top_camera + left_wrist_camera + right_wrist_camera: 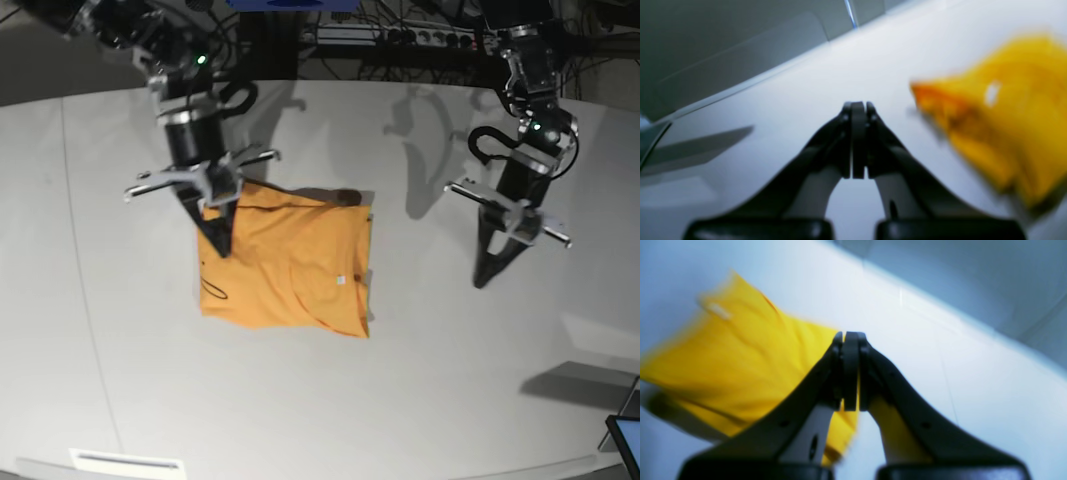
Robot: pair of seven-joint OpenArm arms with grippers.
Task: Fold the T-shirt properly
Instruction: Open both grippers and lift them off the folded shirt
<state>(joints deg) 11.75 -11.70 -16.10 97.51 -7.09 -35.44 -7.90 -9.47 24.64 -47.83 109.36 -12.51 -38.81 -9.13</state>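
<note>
The T-shirt (285, 265) is a plain orange-yellow, with thin dark line marks (213, 288) near its left edge and a small white tag (341, 280) toward its right side. In the blurred wrist views it looks a brighter yellow, perhaps from the lighting. The table (450, 380) is a pale, patternless grey (nearly white up close). Both grippers, left (481, 279) and right (222, 250), are black, with silver crossbars above them.
</note>
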